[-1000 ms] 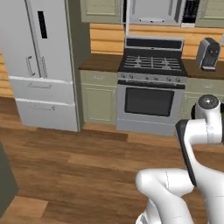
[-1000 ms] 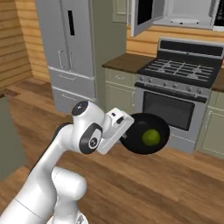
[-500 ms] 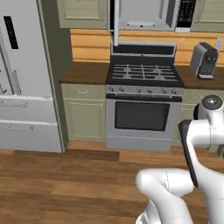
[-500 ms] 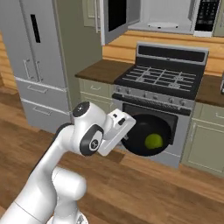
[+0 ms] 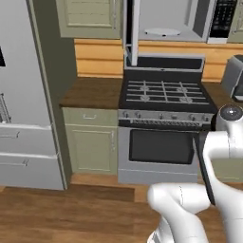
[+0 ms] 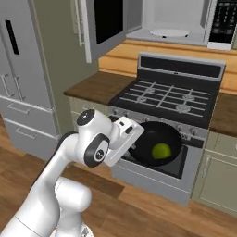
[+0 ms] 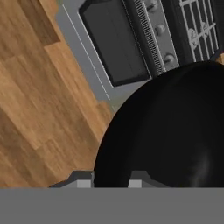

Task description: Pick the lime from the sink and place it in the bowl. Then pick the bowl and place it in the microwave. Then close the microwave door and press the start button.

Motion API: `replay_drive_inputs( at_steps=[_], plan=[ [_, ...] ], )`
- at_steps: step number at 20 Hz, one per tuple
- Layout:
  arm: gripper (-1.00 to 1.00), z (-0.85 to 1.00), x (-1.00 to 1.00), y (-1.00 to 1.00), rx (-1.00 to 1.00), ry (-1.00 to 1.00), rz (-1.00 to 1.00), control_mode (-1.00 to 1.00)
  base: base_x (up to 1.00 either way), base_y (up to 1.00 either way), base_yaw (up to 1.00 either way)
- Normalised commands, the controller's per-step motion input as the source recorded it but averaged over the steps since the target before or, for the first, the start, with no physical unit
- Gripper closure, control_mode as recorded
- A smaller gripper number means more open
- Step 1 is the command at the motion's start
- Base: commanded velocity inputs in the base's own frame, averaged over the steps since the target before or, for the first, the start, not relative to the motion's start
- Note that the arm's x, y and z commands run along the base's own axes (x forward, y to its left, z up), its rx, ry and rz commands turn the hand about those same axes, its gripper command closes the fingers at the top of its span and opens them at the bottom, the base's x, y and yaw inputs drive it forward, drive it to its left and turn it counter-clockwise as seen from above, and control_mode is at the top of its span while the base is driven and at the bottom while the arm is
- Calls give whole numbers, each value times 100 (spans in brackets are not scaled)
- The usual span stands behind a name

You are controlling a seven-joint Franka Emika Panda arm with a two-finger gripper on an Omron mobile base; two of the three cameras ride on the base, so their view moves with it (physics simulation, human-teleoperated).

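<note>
While the fingers [image 6: 139, 147] stay clamped on the black bowl's [image 6: 155, 144] rim, the lime [image 6: 160, 150] rides inside, before the stove [image 6: 162, 99]; next, lift it into the open microwave [image 6: 169, 23]. Since a second ago the base has driven closer, the fridge [image 5: 23, 95] sliding left

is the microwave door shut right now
No, the microwave door stands swung open to the left, and the microwave cavity with its white turntable plate is exposed.

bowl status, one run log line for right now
gripper: shut on bowl | lime: in bowl | microwave door: open | stage: carrying to microwave
</note>
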Motion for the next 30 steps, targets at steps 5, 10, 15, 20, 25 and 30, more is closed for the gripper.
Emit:
replay_drive_inputs(
  at_steps=[5,10,15,20,25,30],
  plan=[
    [100,0,0,0,0,0,0,100,100,0,0],
    [100,0,0,0,0,0,0,100,100,0,0],
    [100,0,0,0,0,0,0,100,92,0,-3],
    [100,0,0,0,0,0,0,100,75,3,-22],
    [100,0,0,0,0,0,0,100,60,15,-33],
    [100,0,0,0,0,0,0,100,62,19,-35]
  ],
)
